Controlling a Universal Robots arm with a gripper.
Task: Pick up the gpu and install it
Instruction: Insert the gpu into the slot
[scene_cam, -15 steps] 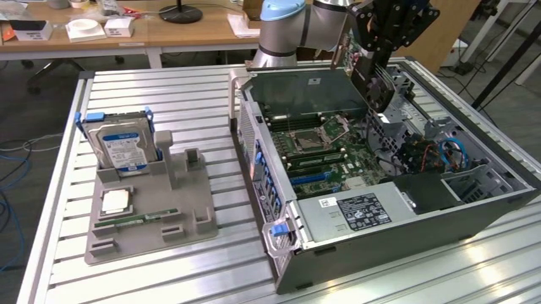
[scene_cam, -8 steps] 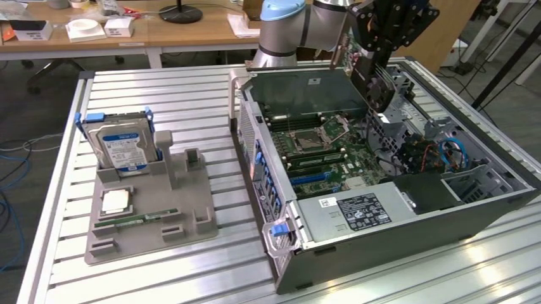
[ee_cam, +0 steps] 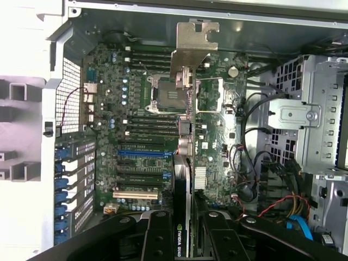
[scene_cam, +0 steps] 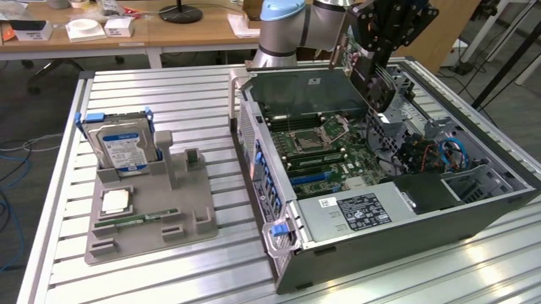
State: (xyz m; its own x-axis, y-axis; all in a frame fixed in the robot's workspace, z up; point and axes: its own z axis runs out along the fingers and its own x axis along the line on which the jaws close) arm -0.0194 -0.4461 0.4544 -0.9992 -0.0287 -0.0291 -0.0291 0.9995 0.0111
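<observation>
My gripper (scene_cam: 373, 60) is shut on the gpu (scene_cam: 374, 85) and holds it on edge over the open computer case (scene_cam: 279, 190), at the case's far side in the exterior view. The card hangs down from the black fingers (ee_cam: 158, 239) with its silver bracket (ee_cam: 193, 46) at one end. In the wrist view the gpu (ee_cam: 185, 163) is seen edge-on, running across the motherboard (ee_cam: 136, 109) from the gripper (ee_cam: 187, 242) towards the CPU socket (ee_cam: 163, 92). It floats above the board and touches no slot. The blue expansion slot (ee_cam: 140, 154) lies just beside its line.
On the exterior view's left, a grey holder tray (scene_cam: 190, 209) carries a blue-labelled hard drive (scene_cam: 125, 144), a CPU (scene_cam: 114, 201) and a RAM stick (scene_cam: 139, 218). Drive cages (ee_cam: 321, 125) and cables (ee_cam: 272, 206) crowd one side of the case. The power supply (scene_cam: 355, 212) sits nearest the camera.
</observation>
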